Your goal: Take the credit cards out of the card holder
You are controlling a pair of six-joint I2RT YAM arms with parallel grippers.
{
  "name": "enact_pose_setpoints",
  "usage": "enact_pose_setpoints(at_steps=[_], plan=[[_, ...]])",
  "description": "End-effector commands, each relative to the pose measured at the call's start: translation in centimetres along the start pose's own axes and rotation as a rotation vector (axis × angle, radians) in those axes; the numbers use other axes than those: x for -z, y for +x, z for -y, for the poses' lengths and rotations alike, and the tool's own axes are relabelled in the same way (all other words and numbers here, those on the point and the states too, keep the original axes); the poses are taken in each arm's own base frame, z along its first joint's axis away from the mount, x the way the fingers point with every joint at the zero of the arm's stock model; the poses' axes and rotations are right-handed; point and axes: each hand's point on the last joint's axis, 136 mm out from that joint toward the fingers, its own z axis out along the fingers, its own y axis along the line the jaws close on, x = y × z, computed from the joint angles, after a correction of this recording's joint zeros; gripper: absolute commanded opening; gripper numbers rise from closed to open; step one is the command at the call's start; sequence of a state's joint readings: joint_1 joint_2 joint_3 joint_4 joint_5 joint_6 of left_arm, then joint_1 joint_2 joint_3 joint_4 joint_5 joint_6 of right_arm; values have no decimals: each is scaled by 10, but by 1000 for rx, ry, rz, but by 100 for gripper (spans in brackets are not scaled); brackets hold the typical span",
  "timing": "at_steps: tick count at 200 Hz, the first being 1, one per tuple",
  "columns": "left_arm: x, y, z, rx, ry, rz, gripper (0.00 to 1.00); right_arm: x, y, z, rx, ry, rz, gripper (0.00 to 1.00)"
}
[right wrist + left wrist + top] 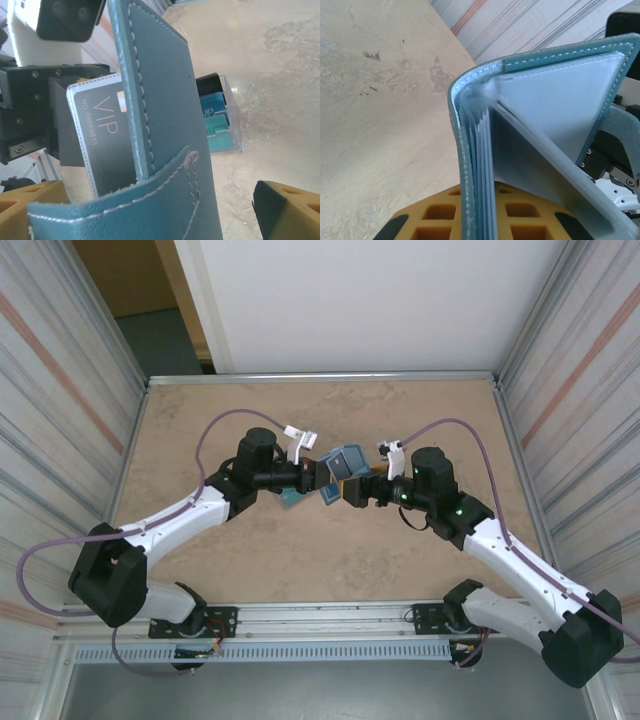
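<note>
The teal-blue card holder (345,462) hangs in the air between the two arms, above the middle of the table. My left gripper (315,478) is shut on one flap of it. In the left wrist view the holder (560,100) stands open, its grey-blue pockets fanned out above the orange pads (435,215). In the right wrist view a black credit card (95,145) marked VIP sticks out of a pocket behind the holder's outer leather (165,100). My right gripper (155,210) is open, its orange fingers (287,210) wide apart on either side of the holder's lower edge.
A clear plastic stand (220,117) with black, blue and teal cards sits on the marble-patterned table (250,560) beyond the holder. Corrugated walls (60,390) close in both sides. The arms' cables loop over the far half of the table.
</note>
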State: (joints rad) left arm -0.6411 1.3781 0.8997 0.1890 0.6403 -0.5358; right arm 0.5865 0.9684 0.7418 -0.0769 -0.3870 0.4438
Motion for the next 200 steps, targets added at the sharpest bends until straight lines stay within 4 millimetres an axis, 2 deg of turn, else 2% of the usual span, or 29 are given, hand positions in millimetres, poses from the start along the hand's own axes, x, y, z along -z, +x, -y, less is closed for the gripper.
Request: enact_pose_setpoints(at_steps=[1, 53, 89, 121, 156, 180, 200], plan=[[2, -7, 11, -43, 56, 26, 0, 4, -4, -2, -9, -15, 25, 95], [4, -7, 17, -54, 89, 24, 0, 5, -3, 18, -31, 90, 30, 89], [3, -3, 21, -58, 115, 6, 0, 4, -2, 20, -37, 99, 24, 83], [4, 2, 22, -67, 131, -19, 0, 13, -10, 18, -42, 86, 58, 73], [8, 3, 27, -97, 151, -40, 0, 25, -17, 13, -65, 44, 96, 55], [9, 3, 30, -106, 165, -41, 0, 30, -19, 13, -79, 43, 115, 27], [9, 2, 29, -99, 160, -41, 9, 33, -20, 15, -90, 54, 128, 9]])
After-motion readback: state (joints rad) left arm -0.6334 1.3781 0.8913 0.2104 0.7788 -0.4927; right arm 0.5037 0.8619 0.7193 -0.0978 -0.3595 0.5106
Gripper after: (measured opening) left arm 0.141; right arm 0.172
